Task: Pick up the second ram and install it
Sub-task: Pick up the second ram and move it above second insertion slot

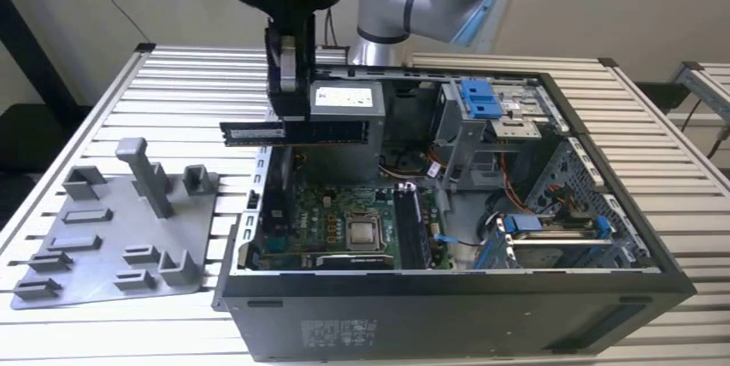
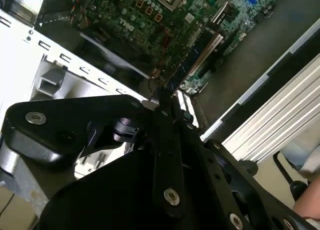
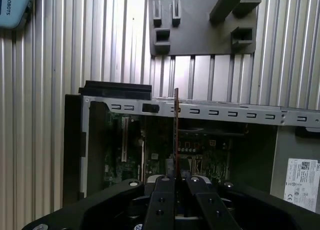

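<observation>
The second ram (image 1: 297, 132) hangs in the air above the open computer case (image 1: 456, 298), clear of everything beneath it. It stands on its long edge, with one flat face turned toward the exterior camera. Its long axis is level and runs from the exterior view's left to its right. The end on the exterior view's left reaches out past the case's side wall, over the slatted table (image 1: 638, 126). The other end lies in front of the grey power supply box (image 1: 348, 97).

In the first wrist view the ram (image 3: 176, 135) shows edge-on as a thin line. It runs from the gripper (image 3: 176, 179) across the case's wall rim and points toward the grey tray (image 3: 200, 34).

The gripper (image 1: 290, 114) comes down from above, and its jaws are closed against the ram's two flat faces, pinching it near the middle of its length.

Below, inside the case, lies the green motherboard (image 1: 331, 221), with its long black sockets (image 1: 411, 225) lying crosswise to the ram. The sockets (image 2: 205, 49) and board also show in the second wrist view. The tray (image 1: 103, 238) with its upright pegs lies on the table, just beside the case on the exterior view's left.
</observation>
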`<action>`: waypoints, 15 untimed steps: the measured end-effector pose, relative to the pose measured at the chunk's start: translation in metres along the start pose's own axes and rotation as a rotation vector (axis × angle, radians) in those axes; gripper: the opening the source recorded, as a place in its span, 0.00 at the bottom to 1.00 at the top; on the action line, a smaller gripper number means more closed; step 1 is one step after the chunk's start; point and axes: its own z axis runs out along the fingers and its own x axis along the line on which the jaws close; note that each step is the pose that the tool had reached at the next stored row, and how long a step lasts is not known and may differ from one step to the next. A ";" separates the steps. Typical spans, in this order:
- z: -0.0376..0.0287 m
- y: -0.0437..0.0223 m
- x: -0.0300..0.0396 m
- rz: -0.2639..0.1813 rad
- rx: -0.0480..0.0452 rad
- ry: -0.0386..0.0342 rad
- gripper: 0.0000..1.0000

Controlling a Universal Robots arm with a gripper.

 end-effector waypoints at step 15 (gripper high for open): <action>-0.0002 -0.0351 0.0015 0.022 0.0000 -0.0006 0.14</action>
